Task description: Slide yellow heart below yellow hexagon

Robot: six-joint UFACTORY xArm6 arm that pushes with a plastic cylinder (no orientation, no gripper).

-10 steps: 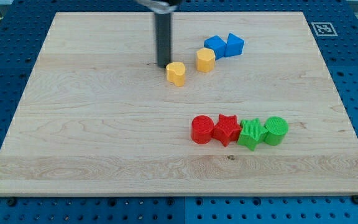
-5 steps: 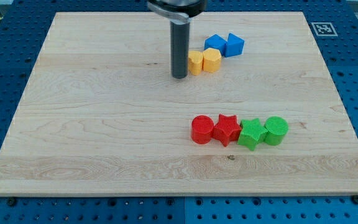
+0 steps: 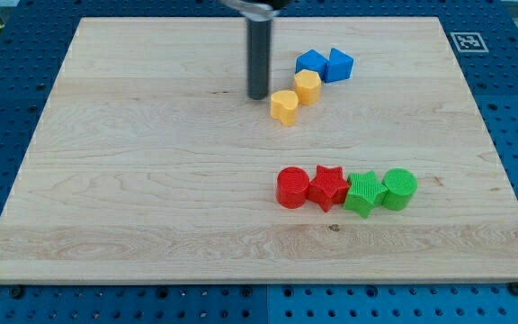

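The yellow heart (image 3: 284, 106) lies on the wooden board (image 3: 151, 180), just below and to the left of the yellow hexagon (image 3: 308, 86), touching or nearly touching it. My tip (image 3: 258, 95) stands just to the upper left of the heart, a small gap apart. The rod rises out of the view's top.
Two blue blocks (image 3: 312, 65) (image 3: 339, 65) sit side by side to the upper right of the hexagon. Lower right, a row runs left to right: red cylinder (image 3: 292, 188), red star (image 3: 328, 188), green star (image 3: 363, 193), green cylinder (image 3: 399, 189).
The yellow heart first slid right and up against the hexagon's left side, then ended lower, at the hexagon's lower left. My tip moved right, then slightly up.
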